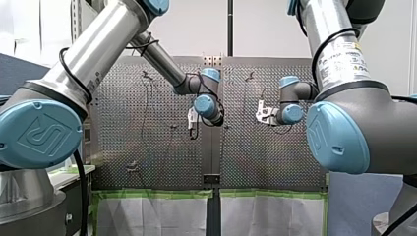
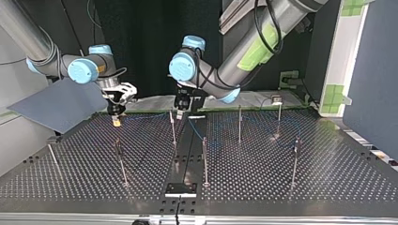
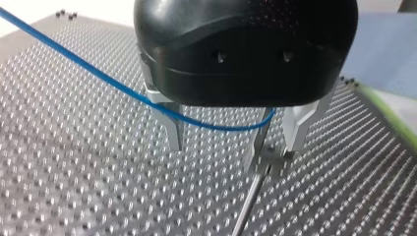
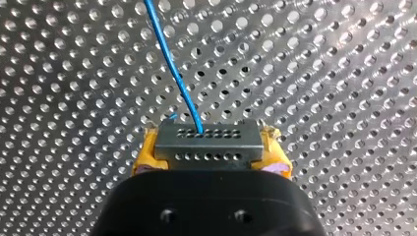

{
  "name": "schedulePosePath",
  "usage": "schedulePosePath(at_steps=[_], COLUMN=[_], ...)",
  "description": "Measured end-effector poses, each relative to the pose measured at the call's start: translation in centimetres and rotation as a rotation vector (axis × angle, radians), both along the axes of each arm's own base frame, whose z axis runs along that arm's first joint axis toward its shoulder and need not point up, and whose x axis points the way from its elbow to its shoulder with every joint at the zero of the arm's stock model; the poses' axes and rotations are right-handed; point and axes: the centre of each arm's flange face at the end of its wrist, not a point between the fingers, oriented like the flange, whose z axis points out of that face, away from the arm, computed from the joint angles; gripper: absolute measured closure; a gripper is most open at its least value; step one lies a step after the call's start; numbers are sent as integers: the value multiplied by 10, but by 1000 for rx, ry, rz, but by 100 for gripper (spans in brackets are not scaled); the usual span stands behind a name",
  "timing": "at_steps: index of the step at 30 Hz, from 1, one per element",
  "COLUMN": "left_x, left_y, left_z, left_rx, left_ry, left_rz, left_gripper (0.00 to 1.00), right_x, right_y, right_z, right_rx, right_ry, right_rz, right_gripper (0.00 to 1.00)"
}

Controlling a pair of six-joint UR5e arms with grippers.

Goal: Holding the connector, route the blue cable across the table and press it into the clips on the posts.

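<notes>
Cable (image 4: 162,49), thin and blue, enters a grey perforated connector (image 4: 207,142).

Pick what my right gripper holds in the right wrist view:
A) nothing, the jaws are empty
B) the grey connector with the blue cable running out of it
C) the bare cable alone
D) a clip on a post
B: the right gripper has its yellow-padded jaws shut on the grey connector, and the blue cable leaves the connector's face.
</notes>
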Motion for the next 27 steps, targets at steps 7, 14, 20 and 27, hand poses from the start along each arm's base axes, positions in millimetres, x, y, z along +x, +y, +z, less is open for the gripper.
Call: schedulePosePath(at_steps=[7, 14, 20, 27], left_x=[-39, -67, -73, -57], left_y=[-4, -33, -62, -75], left_z=[-6, -3, 10, 5], left_rx=[45, -24, -122, -150], left_ry=[47, 17, -40, -39], left_rz=[-42, -52, -50, -7], left_gripper=[0, 0, 0, 0], right_x=[-6, -9, -10, -13], right_y=[-3, -2, -1, -2], right_z=[15, 35, 36, 36], right_rx=[-10, -35, -34, -35], right_ry=[-2, -10, -7, 0], right_rz=[-10, -14, -15, -21], right_gripper=[100, 100, 100, 100])
